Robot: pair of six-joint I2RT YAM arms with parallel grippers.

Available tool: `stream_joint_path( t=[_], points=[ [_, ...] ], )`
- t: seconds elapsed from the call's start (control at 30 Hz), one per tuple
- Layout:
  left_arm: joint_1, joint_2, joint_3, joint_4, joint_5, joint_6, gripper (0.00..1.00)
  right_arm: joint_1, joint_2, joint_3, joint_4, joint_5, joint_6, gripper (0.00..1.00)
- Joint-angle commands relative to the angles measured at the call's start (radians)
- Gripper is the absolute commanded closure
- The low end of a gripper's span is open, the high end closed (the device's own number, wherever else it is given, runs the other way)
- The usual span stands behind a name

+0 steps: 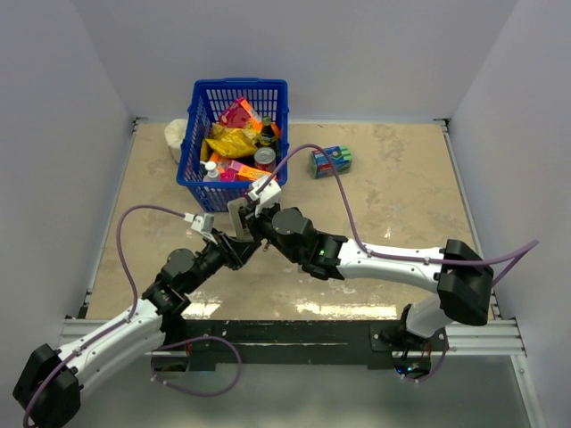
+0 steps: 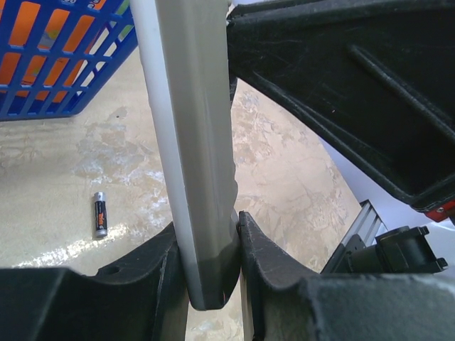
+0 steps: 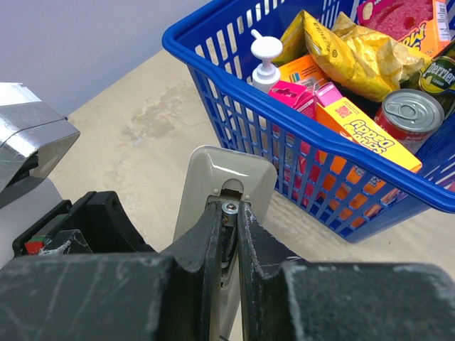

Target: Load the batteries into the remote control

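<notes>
Left tool was clamped on the remote control, fingers pinching its front and back faces near one end. The remote was off the table, mid-workspace, just in front of the blue basket, with its other end pointing up and away from the left wrist camera.

Right tool came in from the opposite side. Its fingers were nearly together on a slim thing with a small silver tip, which read as a battery. That tip sat at the recess in the remote's rounded upper end. How far in it was, I couldn't tell, because the fingers covered the rest.

A second battery lay loose on the table. It was dark with a paler end, left of the remote in the left wrist view and well apart from both tools, near the basket wall.

The basket held a white pump bottle, a yellow bag, a can and orange and pink boxes. A blue-green box stood on the table to the basket's right, apart from everything else.
</notes>
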Motion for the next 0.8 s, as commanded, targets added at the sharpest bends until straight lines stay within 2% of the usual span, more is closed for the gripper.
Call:
stream_joint_path(
  t=[0.0, 0.17, 0.4, 0.77],
  points=[
    [-0.007, 0.014, 0.076, 0.135, 0.052, 0.04, 1.0, -0.016, -0.023, 0.015, -0.022, 0.073, -0.049, 0.88],
    [-0.005, 0.061, 0.098, 0.161, 0.093, 0.02, 1.0, -0.016, -0.054, -0.036, 0.057, 0.067, -0.064, 0.88],
    [-0.005, 0.054, 0.099, 0.159, 0.075, -0.019, 1.0, -0.016, -0.104, -0.121, 0.208, 0.06, -0.104, 0.89],
    [-0.005, 0.044, 0.107, 0.158, 0.056, -0.063, 1.0, -0.016, -0.118, -0.123, 0.21, 0.051, -0.13, 0.89]
  ],
)
